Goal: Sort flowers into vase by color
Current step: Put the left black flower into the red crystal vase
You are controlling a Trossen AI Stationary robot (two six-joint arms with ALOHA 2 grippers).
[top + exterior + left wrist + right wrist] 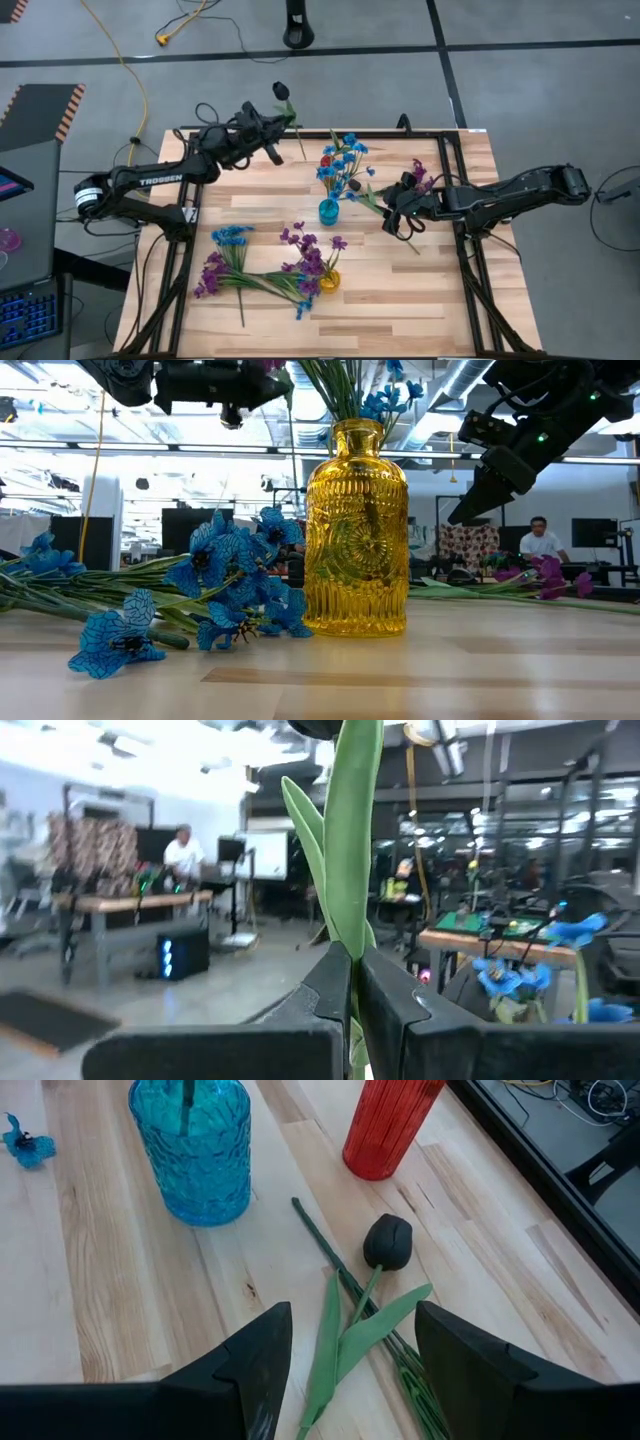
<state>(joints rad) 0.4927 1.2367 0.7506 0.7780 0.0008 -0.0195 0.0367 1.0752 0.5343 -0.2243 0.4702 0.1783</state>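
My left gripper (272,132) is raised over the table's far edge, shut on a dark-budded flower (282,90). My right gripper (352,1315) is open and hovers low over a second dark-budded flower (387,1240), which lies flat on the wood right of the blue vase (190,1150); its fingers stand on either side of the flower's leaves without touching them. Blue flowers (345,160) stand in the blue vase (328,210). A red vase (385,1125) stands behind it. A yellow vase (355,530) near the front holds purple blooms (310,250). My left gripper pinches the flower between its two shut fingers (400,1010), on the green leaf and stem (352,945) below the bud. The leaf rises straight out of the fingers. The flower is lifted clear of the table, with its lower stem end (302,152) hanging free.
Loose blue (232,237) and purple (210,275) sprigs lie on the table's left front; in the low view they spread left of the yellow vase. More purple flowers (545,575) lie near my right arm. A black frame rail (450,180) edges the table. A person sits far behind.
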